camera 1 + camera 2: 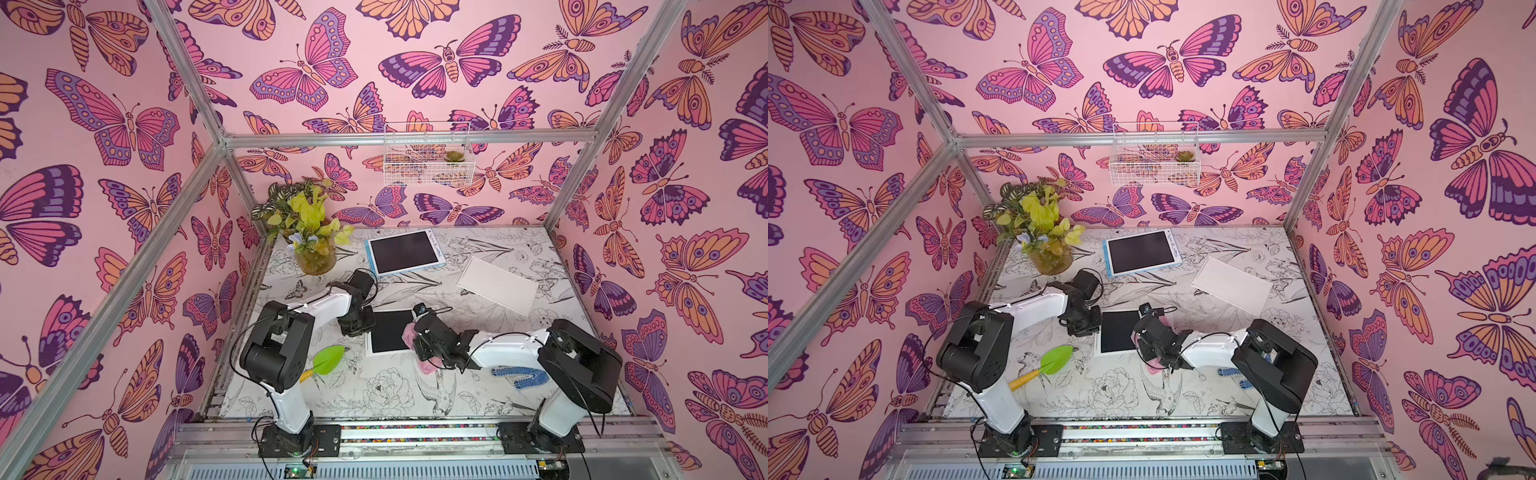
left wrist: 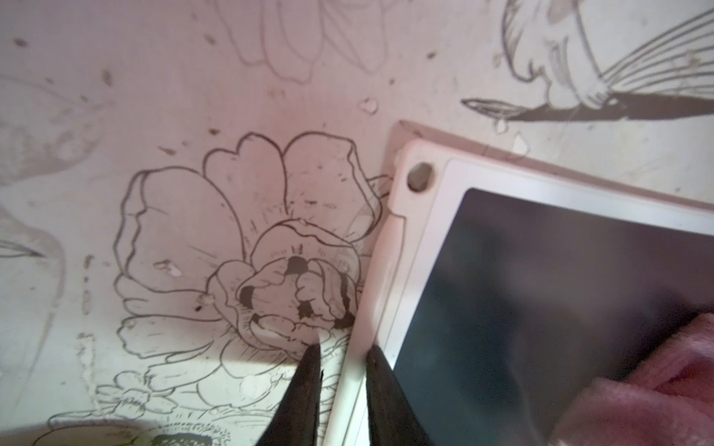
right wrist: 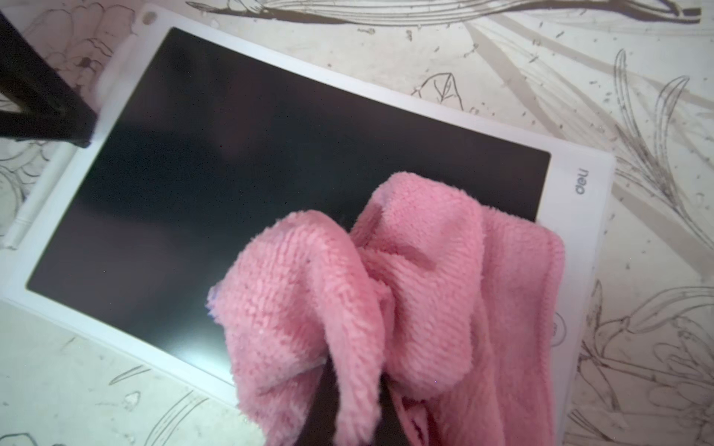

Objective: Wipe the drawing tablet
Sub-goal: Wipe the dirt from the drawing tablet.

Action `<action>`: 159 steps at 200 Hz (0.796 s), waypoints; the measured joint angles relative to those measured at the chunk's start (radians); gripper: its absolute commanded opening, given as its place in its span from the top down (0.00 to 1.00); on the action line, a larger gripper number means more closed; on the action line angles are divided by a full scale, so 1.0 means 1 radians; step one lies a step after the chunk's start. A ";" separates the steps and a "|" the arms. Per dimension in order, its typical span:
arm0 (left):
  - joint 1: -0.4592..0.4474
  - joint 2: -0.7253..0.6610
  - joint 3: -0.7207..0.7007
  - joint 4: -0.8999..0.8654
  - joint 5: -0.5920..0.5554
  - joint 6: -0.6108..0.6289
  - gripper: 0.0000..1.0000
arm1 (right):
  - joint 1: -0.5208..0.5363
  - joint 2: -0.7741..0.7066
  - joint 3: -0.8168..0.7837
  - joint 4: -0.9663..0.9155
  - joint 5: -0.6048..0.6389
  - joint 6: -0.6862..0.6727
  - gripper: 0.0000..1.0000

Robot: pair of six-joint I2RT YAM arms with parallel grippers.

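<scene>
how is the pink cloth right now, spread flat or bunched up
Bunched up: the pink cloth stands in crumpled folds, not laid flat, over one end of the drawing tablet.

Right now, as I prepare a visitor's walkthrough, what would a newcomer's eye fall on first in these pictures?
The pink butterfly wallpaper covering every wall around the table dominates both top views. Next comes the fluffy pink cloth, bunched in the right gripper on the dark screen of the drawing tablet at mid-table, while the left gripper straddles its white edge.
</scene>
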 measured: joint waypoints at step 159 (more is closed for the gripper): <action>-0.006 0.000 -0.001 0.000 -0.002 -0.007 0.76 | -0.103 -0.086 -0.067 -0.064 0.037 0.016 1.00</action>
